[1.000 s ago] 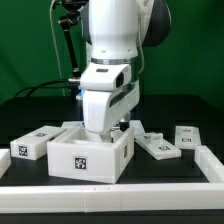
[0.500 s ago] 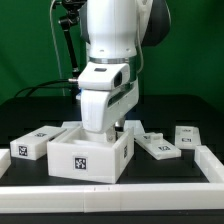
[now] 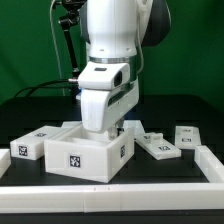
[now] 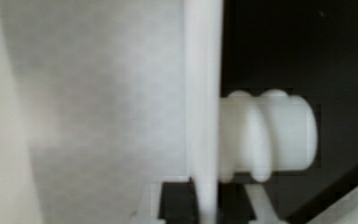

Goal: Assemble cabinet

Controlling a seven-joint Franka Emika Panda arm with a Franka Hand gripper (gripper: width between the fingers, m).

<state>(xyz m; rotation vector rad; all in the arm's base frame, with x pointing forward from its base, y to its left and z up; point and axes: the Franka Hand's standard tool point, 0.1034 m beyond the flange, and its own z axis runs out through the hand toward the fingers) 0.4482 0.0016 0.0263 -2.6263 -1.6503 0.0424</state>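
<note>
Moved: box (image 3: pixel 85 158) has slid toward the exterior view's left
Gripper (image 3: pixel 103 124): down on box wall; nearly shut, gripping it

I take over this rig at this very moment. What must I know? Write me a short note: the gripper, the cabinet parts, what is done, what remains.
Gripper: lowered onto the open cabinet box, closed on a thin white wall. It is nearly shut.
Parts: the cabinet box stands in the middle, opening upward. A block lies on the exterior view's left. A flat panel and a second block lie on the exterior view's right.
Done: no loose part seems fitted yet.
Left: probably fitting all three.
</note>
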